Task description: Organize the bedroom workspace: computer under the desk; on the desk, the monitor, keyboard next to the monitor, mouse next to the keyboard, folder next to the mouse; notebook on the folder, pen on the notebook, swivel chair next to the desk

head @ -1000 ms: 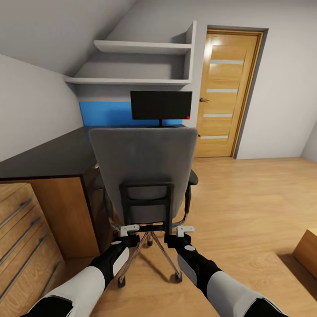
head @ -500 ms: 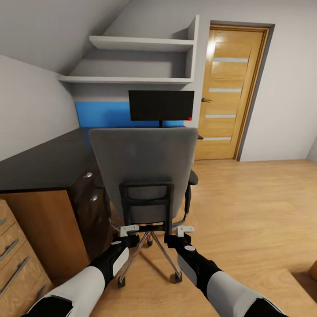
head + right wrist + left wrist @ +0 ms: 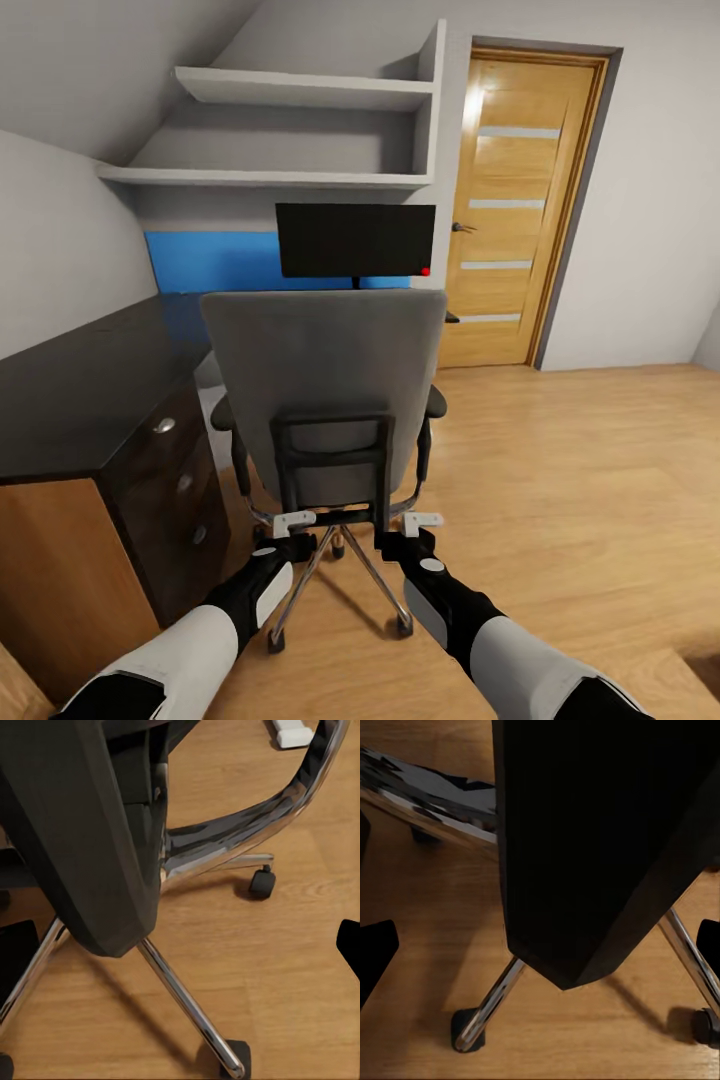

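Observation:
The grey swivel chair (image 3: 325,375) stands right before me with its back toward me, hiding its seat and anything on it. Both grippers sit low behind it at the black frame under the backrest: left gripper (image 3: 295,522) and right gripper (image 3: 420,522), each with white fingers spread. In the wrist views the chair's black underside (image 3: 600,847) and chrome legs (image 3: 187,1009) lie between wide-apart dark fingertips (image 3: 375,960). The black monitor (image 3: 355,240) stands on the dark desk (image 3: 70,390) beyond the chair. Keyboard, mouse, folder, notebook and pen are out of view.
The desk's dark drawer fronts (image 3: 170,470) and a wooden side panel (image 3: 50,570) flank the chair on the left. Two white shelves (image 3: 300,90) hang above the monitor. A wooden door (image 3: 510,200) is at the back right. Open wood floor (image 3: 580,480) lies to the right.
The whole view has shifted: the desk and shelves have slid left and closer, and the wooden drawer unit has almost left the picture. The chair keeps its place ahead of both grippers.

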Robot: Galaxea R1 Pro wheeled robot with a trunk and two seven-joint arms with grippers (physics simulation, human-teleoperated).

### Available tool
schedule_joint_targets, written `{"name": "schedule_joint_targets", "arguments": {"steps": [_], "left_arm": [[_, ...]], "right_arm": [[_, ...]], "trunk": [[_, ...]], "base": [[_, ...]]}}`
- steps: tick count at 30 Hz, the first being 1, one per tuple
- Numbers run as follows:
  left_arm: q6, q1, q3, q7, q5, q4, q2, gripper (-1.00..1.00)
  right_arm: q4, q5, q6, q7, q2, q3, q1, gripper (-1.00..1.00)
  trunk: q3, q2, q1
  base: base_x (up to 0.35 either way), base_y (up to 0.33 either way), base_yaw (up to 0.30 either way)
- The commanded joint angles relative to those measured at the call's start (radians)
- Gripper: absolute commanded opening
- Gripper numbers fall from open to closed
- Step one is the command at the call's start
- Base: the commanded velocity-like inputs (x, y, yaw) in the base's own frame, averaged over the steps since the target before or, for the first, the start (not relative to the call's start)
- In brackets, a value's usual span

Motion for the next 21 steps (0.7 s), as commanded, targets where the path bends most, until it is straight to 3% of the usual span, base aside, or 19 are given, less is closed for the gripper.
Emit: {"name": "schedule_joint_targets", "arguments": {"steps": [1,21], "left_arm": [[0.005,0.000,-0.009,0.007,0.009,-0.002,0.000,1.00],[0.006,0.000,-0.009,0.007,0.009,-0.001,0.000,1.00]], "right_arm": [[0.000,-0.008,-0.005,-0.006,0.000,0.007,-0.001,1.00],[0.000,-0.009,-0.005,-0.006,0.000,0.007,-0.001,1.00]], "trunk": [[-0.001,0.000,0.000],[-0.001,0.000,0.000]], "base": [[0.322,0.000,-0.002],[0.322,0.000,0.000]]}}
